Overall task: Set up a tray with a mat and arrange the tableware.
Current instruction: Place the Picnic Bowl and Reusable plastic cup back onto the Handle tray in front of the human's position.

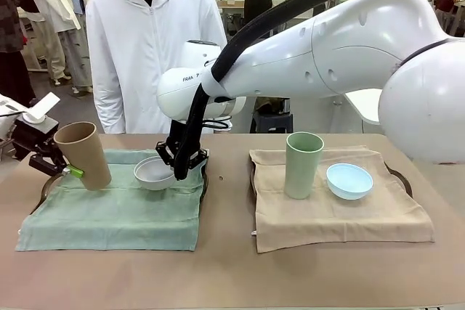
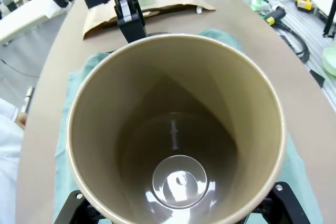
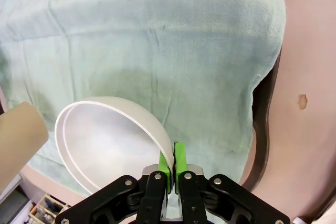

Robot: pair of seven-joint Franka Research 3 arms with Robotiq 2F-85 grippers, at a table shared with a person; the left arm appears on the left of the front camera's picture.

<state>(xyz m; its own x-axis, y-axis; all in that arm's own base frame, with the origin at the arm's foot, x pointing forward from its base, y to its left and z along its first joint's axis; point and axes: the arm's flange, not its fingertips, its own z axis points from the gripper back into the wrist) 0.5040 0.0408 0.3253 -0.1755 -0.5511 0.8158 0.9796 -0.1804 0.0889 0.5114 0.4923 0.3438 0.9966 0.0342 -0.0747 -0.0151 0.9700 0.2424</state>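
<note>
The white bowl [image 1: 154,173] hangs tilted over the far right part of the green mat [image 1: 116,212], its rim pinched between the pressed-together green pads of the right gripper [image 1: 182,172], whose arm reaches across the middle of the table from the right; in the right wrist view the bowl [image 3: 107,140] shows its opening toward the mat's left side, with a wide bare stretch of green cloth [image 3: 157,51] beyond it and the dark rim of the tray [image 3: 262,129] peeping out along the cloth's edge. The tan cup [image 1: 83,155] leans over the mat's far left corner, its base gripped by the left gripper [image 1: 69,170], jaws spread around it; the left wrist view looks straight down its mouth [image 2: 176,129]. Between cup and bowl a short gap of mat lies free, and the whole near half of the green mat toward the table's near edge is open. On the right, well apart, a tan mat [image 1: 338,208] carries the pale green cup [image 1: 303,165] upright at its far middle and the light blue bowl [image 1: 349,181] just beside it. A strip of bare table [image 1: 229,252] separates the two mats. A person in white [image 1: 156,34] stands at the far edge.
</note>
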